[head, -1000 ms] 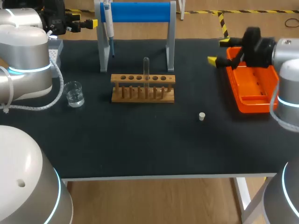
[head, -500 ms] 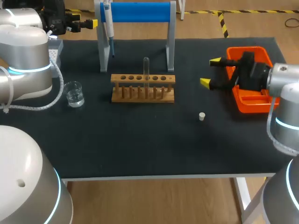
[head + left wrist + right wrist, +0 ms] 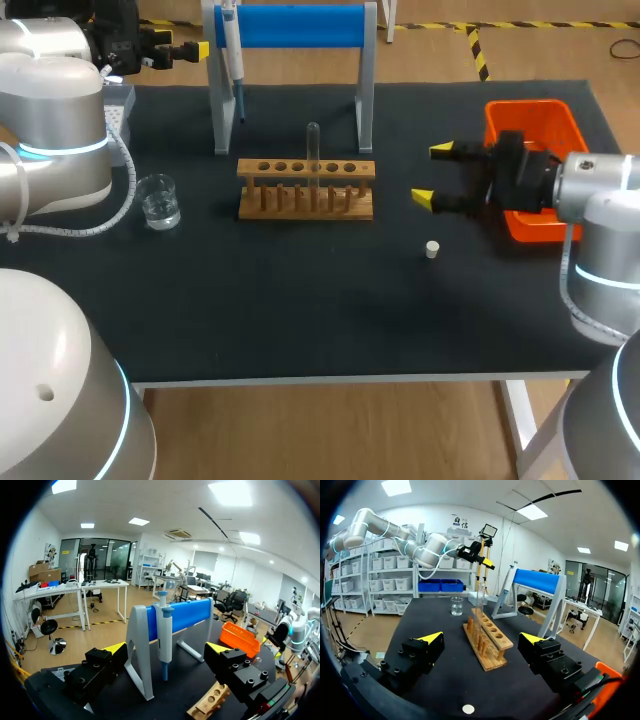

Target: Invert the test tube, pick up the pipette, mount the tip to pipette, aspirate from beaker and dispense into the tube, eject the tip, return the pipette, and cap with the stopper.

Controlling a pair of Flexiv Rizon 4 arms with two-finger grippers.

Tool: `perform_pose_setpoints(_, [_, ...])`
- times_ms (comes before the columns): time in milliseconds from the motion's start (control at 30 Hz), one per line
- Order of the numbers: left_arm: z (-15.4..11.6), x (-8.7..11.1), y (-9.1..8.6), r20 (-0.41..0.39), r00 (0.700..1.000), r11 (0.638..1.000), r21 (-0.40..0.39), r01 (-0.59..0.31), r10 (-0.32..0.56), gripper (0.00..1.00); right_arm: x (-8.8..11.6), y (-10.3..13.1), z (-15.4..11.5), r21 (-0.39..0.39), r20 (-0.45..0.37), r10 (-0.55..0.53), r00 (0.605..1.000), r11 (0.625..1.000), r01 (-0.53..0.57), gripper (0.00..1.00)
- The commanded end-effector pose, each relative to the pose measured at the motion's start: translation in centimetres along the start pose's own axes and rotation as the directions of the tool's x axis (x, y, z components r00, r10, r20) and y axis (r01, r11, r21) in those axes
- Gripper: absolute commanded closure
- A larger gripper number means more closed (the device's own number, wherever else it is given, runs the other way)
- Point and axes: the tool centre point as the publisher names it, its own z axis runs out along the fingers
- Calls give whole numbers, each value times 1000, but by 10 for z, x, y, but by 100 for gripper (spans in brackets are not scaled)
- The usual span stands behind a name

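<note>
Clear glass test tube standing upright near the middle of the light wooden rack, rounded end seemingly upward. Right gripper just beyond the rack's right end, yellow-tipped fingers spread wide, nothing between them. Left gripper likewise agape and empty, facing the white-and-blue pipette hung on its grey, blue-barred stand. Best done so: come in level with the bare glass above the rack, centre the tube between both fingers, close gently, lift straight up clear of the hole, only then turn over. Keep clear of the small white stopper on the black table.
</note>
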Motion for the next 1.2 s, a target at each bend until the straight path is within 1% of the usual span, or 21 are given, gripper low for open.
perform_pose_setpoints(33, [0, 0, 0, 0, 1000, 1000, 0, 0, 0, 0, 1, 0, 0, 2, 2, 0, 1000, 1000, 0, 0])
perform_pose_setpoints(567, [0, 0, 0, 0, 1000, 1000, 0, 0, 0, 0, 1, 0, 0, 2, 2, 0, 1000, 1000, 0, 0])
perform_pose_setpoints(600, [-2, 9, 7, -26, 999, 1000, -3, -25, 25, 0, 1, 0, 0, 2, 2, 0, 1000, 1000, 0, 0])
perform_pose_setpoints(733, [-9, 35, 25, -39, 996, 996, -36, -85, 83, 0, 1, 0, 0, 2, 2, 0, 1000, 1000, 0, 0])
perform_pose_setpoints(800, [-15, 52, 34, -63, 992, 993, -33, -115, 112, 0, 1, 0, 0, 2, 2, 0, 1000, 1000, 0, 0])
perform_pose_setpoints(833, [-16, 57, 38, -66, 991, 992, -35, -121, 119, 0, 1, 0, 0, 2, 2, 0, 1000, 1000, 0, 0])
perform_pose_setpoints(900, [-20, 74, 47, -92, 986, 989, -23, -145, 142, 0, 1, 0, 0, 2, 2, 0, 1000, 1000, 0, 0])
perform_pose_setpoints(933, [-21, 78, 50, -94, 984, 988, -24, -151, 148, 0, 1, 0, 0, 2, 2, 0, 1000, 1000, 0, 0])
perform_pose_setpoints(1000, [-24, 96, 59, -117, 978, 984, -15, -177, 174, 0, 1, 0, 0, 2, 2, 0, 1000, 1000, 0, 0])
perform_pose_setpoints(1067, [-24, 105, 66, -125, 978, 985, -10, -171, 168, 0, 1, 0, 0, 2, 2, 0, 1000, 1000, 0, 0])
perform_pose_setpoints(1133, [-22, 121, 76, -145, 969, 978, -31, -208, 202, 0, 1, 0, 0, 2, 2, 0, 1000, 1000, 0, 0])
perform_pose_setpoints(1200, [-20, 133, 82, -162, 962, 973, -31, -228, 221, 0, 1, 0, 0, 2, 2, 0, 1000, 1000, 0, 0])
